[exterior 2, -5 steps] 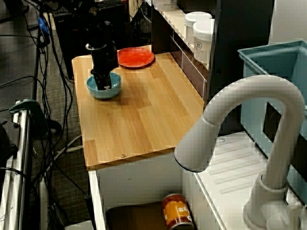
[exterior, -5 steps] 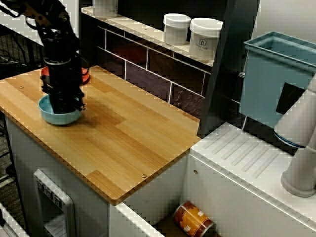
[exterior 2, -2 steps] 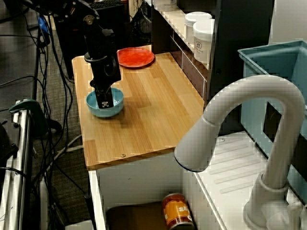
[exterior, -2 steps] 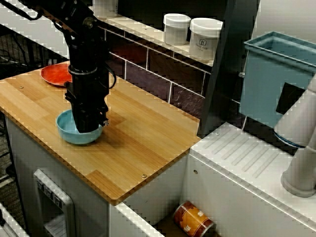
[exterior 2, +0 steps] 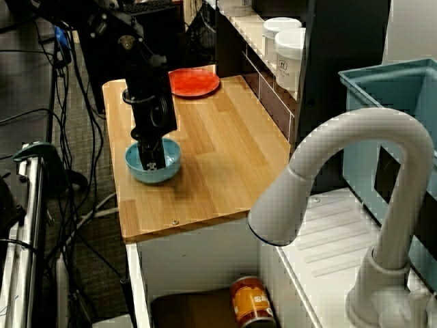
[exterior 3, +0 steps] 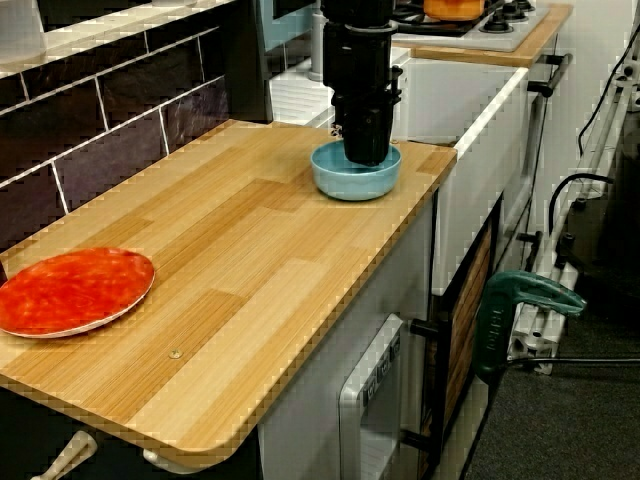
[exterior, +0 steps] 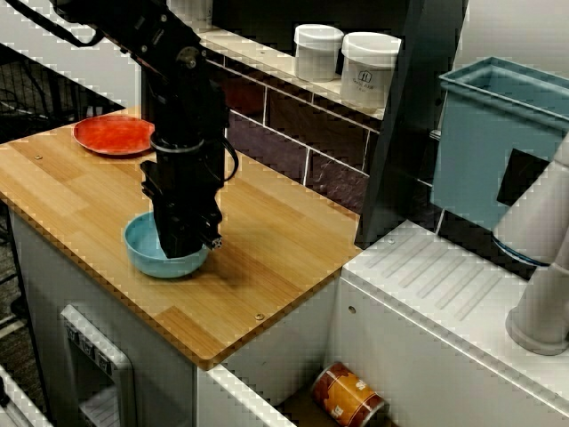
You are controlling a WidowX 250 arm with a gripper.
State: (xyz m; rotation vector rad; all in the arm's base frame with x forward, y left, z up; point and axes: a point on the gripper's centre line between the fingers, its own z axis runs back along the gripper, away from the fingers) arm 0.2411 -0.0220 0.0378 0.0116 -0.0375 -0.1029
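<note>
Wooden counter [exterior: 284, 240] with a black gripper [exterior: 184, 249] reaching down into a light blue bowl [exterior: 142, 246] near the front edge, its finger spacing impossible to tell, a red plate [exterior: 114, 135] well apart.

We see a table [exterior: 267, 231] of light wood, smooth, with a soft shine. The blue bowl [exterior: 142, 245] looks like smooth plastic and is a little shiny. The end effector [exterior: 188, 242] is black and dull, and we cannot tell if it is plastic or metal. The red plate [exterior: 114, 134] is smooth and shiny. The dark wall tiles [exterior: 293, 120] are glossy. The white jars [exterior: 369, 69] look like dull plastic. The can [exterior: 348, 396] has a shiny label.
</note>
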